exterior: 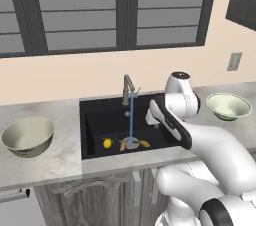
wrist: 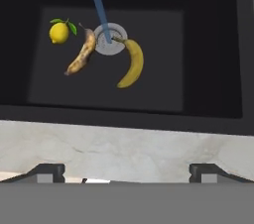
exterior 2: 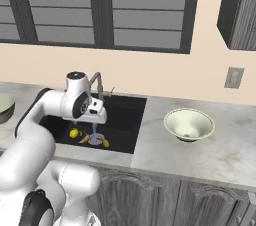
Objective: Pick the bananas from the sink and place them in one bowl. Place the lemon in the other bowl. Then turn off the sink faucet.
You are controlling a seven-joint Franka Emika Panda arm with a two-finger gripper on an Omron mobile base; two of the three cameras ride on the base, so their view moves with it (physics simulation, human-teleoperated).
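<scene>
water stream over drain, sink right side open

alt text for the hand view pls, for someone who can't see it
Looking down into a black sink: two bananas flank the silver drain, a lemon lies beside them, and a blue water stream hits the drain. The open gripper hovers over the marble counter edge.

The robot's arm hides part of the sink; the grey-beige bowl is cut off at the edge.

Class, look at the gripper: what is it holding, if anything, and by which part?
Nothing. The gripper is open above the counter edge; both bananas and the lemon lie in the sink.
</scene>
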